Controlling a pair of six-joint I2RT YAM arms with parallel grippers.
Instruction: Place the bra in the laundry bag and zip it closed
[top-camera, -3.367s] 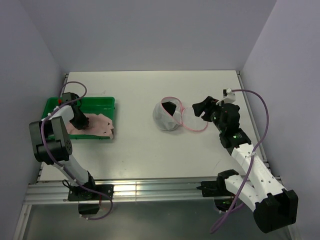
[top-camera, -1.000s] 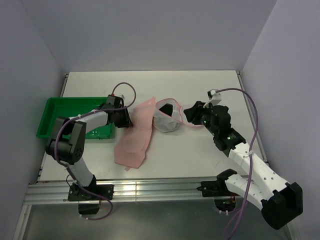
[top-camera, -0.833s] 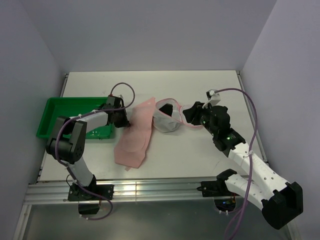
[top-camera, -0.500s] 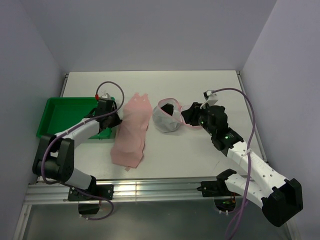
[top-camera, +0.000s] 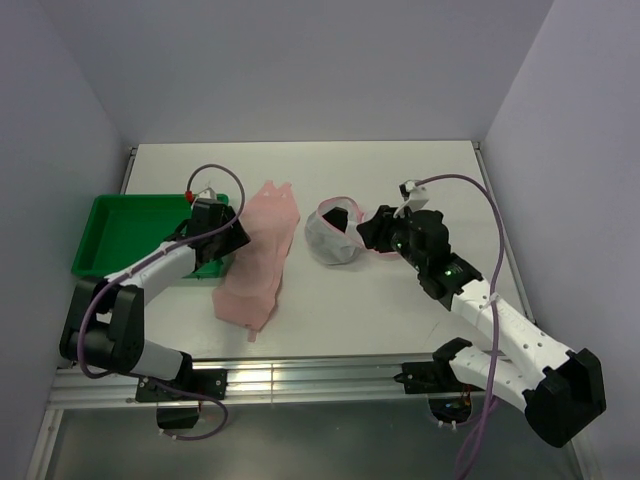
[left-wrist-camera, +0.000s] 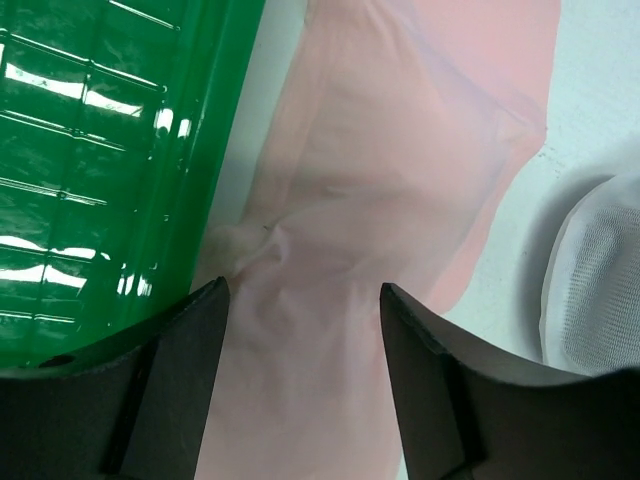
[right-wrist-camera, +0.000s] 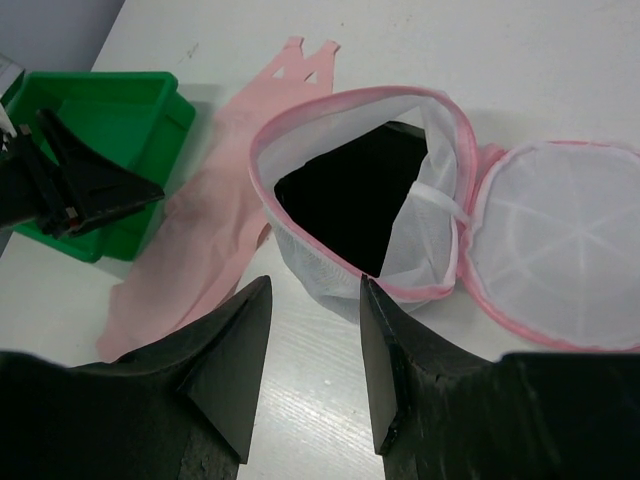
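The pink bra (top-camera: 258, 258) lies stretched out on the white table between the green tray and the laundry bag (top-camera: 335, 233). The bag is white mesh with pink trim; it stands open with a dark inside (right-wrist-camera: 350, 195), and its round lid (right-wrist-camera: 555, 260) is flopped to the right. My left gripper (top-camera: 232, 240) hovers at the bra's left edge by the tray. Its fingers stand wide apart over the pink cloth (left-wrist-camera: 330, 200), and its jaws (left-wrist-camera: 300, 290) pinch nothing. My right gripper (right-wrist-camera: 313, 290) is open and empty, just short of the bag's near rim.
The green plastic tray (top-camera: 120, 232) sits at the left, its wall (left-wrist-camera: 210, 150) right beside the bra. The table's back edge meets the wall. The left gripper (right-wrist-camera: 90, 190) shows dark against the tray in the right wrist view.
My left gripper pulled the bra from the tray onto the table toward the bag, then opened and let it go. My right gripper edged closer to the bag.
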